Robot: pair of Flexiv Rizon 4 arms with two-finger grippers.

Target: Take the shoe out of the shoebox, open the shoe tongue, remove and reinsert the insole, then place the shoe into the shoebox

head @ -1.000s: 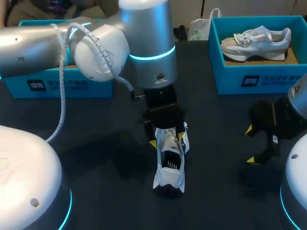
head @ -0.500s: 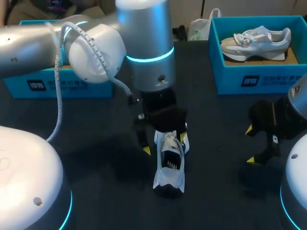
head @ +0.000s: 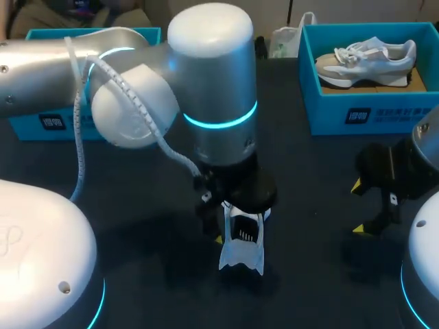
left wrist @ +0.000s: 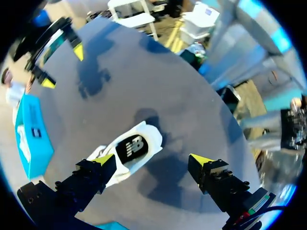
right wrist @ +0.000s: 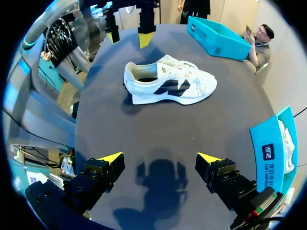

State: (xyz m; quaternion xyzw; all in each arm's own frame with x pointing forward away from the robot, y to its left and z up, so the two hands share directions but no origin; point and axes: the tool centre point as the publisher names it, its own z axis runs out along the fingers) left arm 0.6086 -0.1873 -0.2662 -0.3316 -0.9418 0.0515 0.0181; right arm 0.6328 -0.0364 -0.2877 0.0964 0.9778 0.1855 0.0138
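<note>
Figure: The left arm, a thick silver limb with a cyan light ring at its last joint, enters from the left and bends over the middle of the dark table, its wrist pointing straight down. The left gripper hangs low over the white trainer with dark side panels. Its fingers are spread wide and clasp nothing. One yellow tip is in the air above the shoe's tongue and laces, clear of the shoe. The other tip is over bare table, apart from the shoe. Seen from above, the wrist hides the far half of the shoe, so only its near end shows. The shoe stands upright on its sole near the table's middle, outside either box. In the right wrist view it lies side-on, ahead of the right gripper, with the left gripper's yellow tips beyond it. The right gripper hovers low at the table's right side, well apart from the shoe, fingers spread wide and empty, its shadow on the bare surface beneath. At the far right an open blue cardboard shoebox holds a grey-white trainer. A second blue shoebox at the far left is largely screened by the left arm, and its contents cannot be seen.
</note>
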